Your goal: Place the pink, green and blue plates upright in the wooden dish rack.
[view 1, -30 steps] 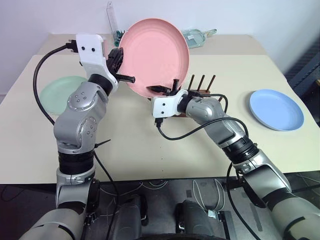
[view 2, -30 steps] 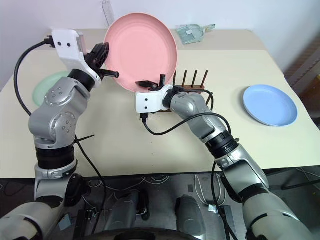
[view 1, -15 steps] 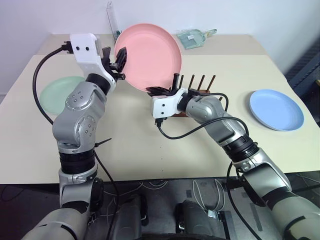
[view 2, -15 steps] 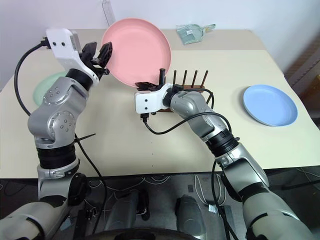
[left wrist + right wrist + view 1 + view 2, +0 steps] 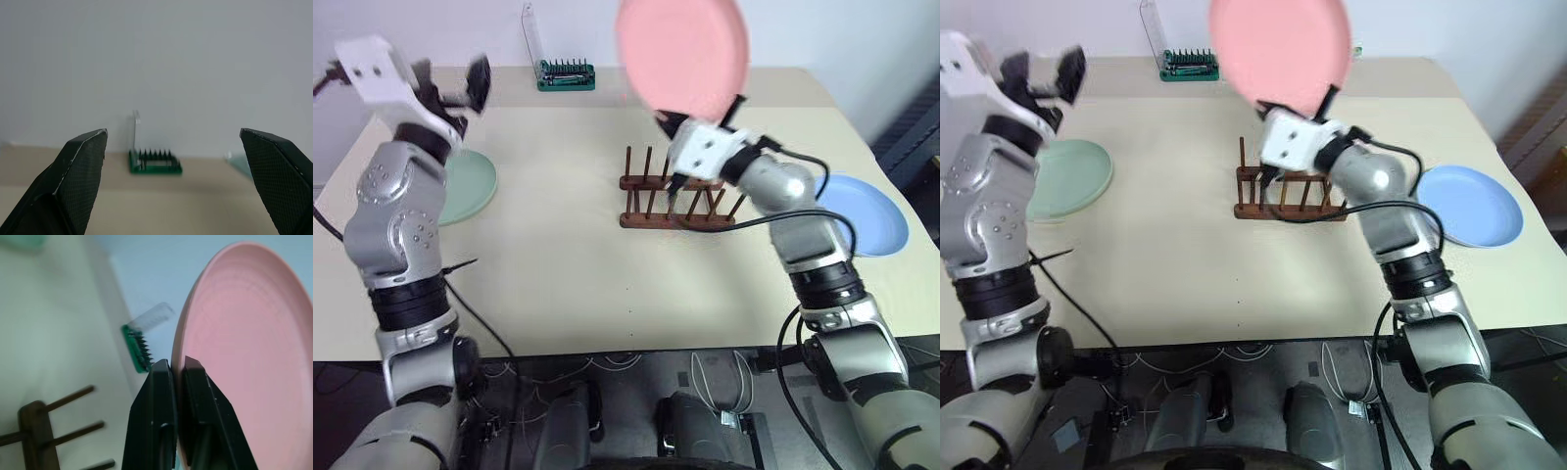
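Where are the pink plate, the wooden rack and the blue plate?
pink plate [image 5: 683,51], left eye view, middle of its face.
wooden dish rack [image 5: 677,220], left eye view, front base rail.
blue plate [image 5: 1474,206], right eye view, its centre.

The left claw [image 5: 173,186] is raised with fingers spread wide, while the right claw [image 5: 177,369] is raised, pinching the pink plate [image 5: 683,49].

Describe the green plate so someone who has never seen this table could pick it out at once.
Start at the wooden dish rack in the middle of the beige table, then look toward the table's left edge. The green plate lies flat there, below the open left gripper. It is mint green, whereas the blue plate lies at the right edge and the pink plate is held aloft by the right gripper.
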Motion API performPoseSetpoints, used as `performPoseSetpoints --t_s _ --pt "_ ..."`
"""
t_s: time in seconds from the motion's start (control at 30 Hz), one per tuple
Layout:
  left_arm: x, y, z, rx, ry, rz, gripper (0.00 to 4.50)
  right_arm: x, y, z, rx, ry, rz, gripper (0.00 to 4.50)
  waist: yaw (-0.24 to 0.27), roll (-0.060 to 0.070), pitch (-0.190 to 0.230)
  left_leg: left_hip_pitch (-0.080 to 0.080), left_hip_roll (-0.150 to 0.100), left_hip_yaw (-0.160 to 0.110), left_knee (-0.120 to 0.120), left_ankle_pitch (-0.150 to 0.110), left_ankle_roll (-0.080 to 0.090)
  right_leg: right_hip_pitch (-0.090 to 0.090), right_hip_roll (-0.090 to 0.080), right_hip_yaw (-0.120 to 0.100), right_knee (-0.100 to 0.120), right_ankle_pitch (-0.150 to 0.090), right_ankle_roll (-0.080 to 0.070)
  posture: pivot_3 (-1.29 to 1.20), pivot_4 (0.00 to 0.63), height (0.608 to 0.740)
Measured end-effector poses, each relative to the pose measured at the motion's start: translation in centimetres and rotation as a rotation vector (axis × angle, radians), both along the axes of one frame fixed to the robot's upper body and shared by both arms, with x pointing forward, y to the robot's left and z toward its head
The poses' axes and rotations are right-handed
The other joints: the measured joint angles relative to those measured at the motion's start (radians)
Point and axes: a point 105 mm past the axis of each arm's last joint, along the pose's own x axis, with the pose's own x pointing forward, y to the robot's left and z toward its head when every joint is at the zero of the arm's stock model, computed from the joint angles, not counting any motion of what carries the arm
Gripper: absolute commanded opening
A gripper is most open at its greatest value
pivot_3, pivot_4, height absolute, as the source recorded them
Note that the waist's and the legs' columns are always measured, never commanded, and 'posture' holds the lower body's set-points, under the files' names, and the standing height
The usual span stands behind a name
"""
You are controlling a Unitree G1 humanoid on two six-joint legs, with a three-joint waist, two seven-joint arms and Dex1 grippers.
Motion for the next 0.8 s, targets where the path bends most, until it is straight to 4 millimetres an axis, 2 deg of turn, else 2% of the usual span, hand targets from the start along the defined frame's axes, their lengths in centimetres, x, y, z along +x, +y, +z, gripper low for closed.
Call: performPoseSetpoints --t_s 0.13,0.2,0.27,0.3,0.37,0.43,0.57,0.8 --pt "-0.8 -1.6 -4.7 0.142 0.118 -0.181 4.46 -1.2 -2.5 0.6 0.263 0.195 0.081 0.0 0.001 0.0 0.0 0.0 0.0 0.0 0.0 0.0 0.0 0.0 0.0 0.0 0.0 0.0 0.0 0.0 0.15 0.732" --pt "-1.3 -2.6 -5.3 0.184 0.132 -0.263 4.46 -2.0 -2.9 1.1 0.339 0.251 0.132 0.0 0.001 0.0 0.0 0.0 0.001 -0.001 -0.001 0.0 0.0 -0.001 0.0 0.0 0.0 0.0 0.0 0.0 0.15 0.732" --pt "-2.5 -3.5 -6.7 0.268 0.169 -0.362 4.46 -3.4 -3.2 0.6 0.39 0.326 0.205 0.0 0.001 0.001 0.0 0.0 0.0 0.0 -0.003 -0.001 0.0 0.0 -0.001 0.0 -0.001 0.0 0.0 0.0 0.15 0.732" --pt "-3.4 -4.2 -8.1 0.308 0.209 -0.432 4.46 -3.9 -3.7 0.0 0.445 0.388 0.227 0.0 0.0 0.001 0.0 0.0 0.0 0.0 -0.004 -0.001 0.0 0.0 -0.001 0.0 -0.002 0.0 0.0 0.0 0.15 0.732" --pt "-4.6 -5.4 -11.0 0.331 0.298 -0.546 4.46 -4.0 -4.9 -0.9 0.548 0.485 0.231 0.0 0.001 0.003 0.0 0.0 0.0 0.0 -0.004 0.0 0.0 -0.001 -0.001 0.0 -0.002 0.0 -0.001 0.0 0.15 0.732" --pt "-5.6 -6.4 -12.9 0.343 0.361 -0.635 4.46 -4.1 -5.8 -1.1 0.636 0.536 0.242 0.0 0.001 0.003 0.001 0.0 0.0 0.0 -0.003 0.0 0.0 -0.002 -0.001 0.0 0.0 0.0 -0.001 0.0 0.15 0.732" --pt "-6.3 -7.3 -13.0 0.374 0.362 -0.703 4.46 -4.7 -6.5 -0.1 0.759 0.559 0.296 0.0 -0.001 0.003 0.0 0.0 0.001 0.0 -0.004 -0.001 0.0 -0.002 -0.002 0.0 0.0 0.001 -0.002 0.0 0.15 0.732" --pt "-6.4 -7.4 -13.2 0.386 0.365 -0.713 4.46 -4.9 -6.6 0.1 0.822 0.596 0.333 0.0 0.001 0.003 0.0 0.0 0.0 0.0 -0.004 -0.001 0.0 -0.002 -0.002 0.0 0.0 0.001 -0.001 0.0 0.15 0.732"
